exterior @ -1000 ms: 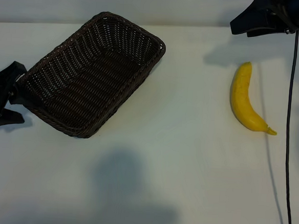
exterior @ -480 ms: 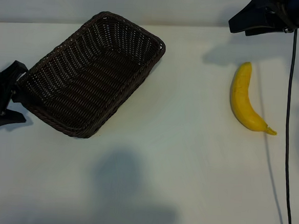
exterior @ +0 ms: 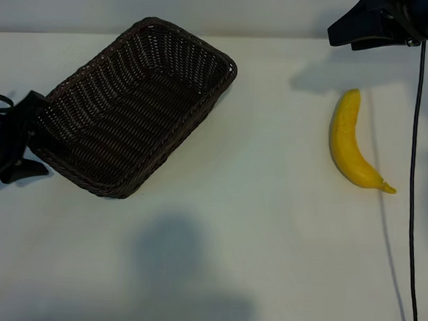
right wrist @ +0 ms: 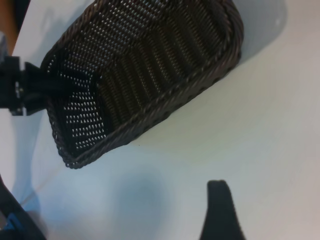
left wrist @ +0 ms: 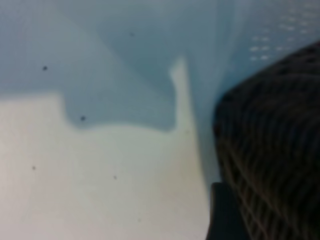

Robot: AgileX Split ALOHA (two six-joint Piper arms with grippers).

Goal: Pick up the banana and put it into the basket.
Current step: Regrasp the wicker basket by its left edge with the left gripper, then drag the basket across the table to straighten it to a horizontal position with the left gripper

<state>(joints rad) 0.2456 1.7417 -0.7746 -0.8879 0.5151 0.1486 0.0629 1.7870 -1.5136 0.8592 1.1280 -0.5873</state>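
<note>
While basket [exterior: 133, 107] sits tilted on white surface [exterior: 253, 237], left gripper [exterior: 26, 134] is at its short end farthest from banana [exterior: 349, 143]; fingers spread, one each side of braided rim, contact uncertain. Right wrist view: dark finger reaches over that end wall into basket [right wrist: 145, 75]. Right gripper [exterior: 339, 35] hangs just beyond banana's blunt end, toward table's back edge; fingers spread, holding nothing. Banana lies flat on surface, well apart from basket, untouched. Black cable [exterior: 415, 189] runs just beside banana, far side from basket.
</note>
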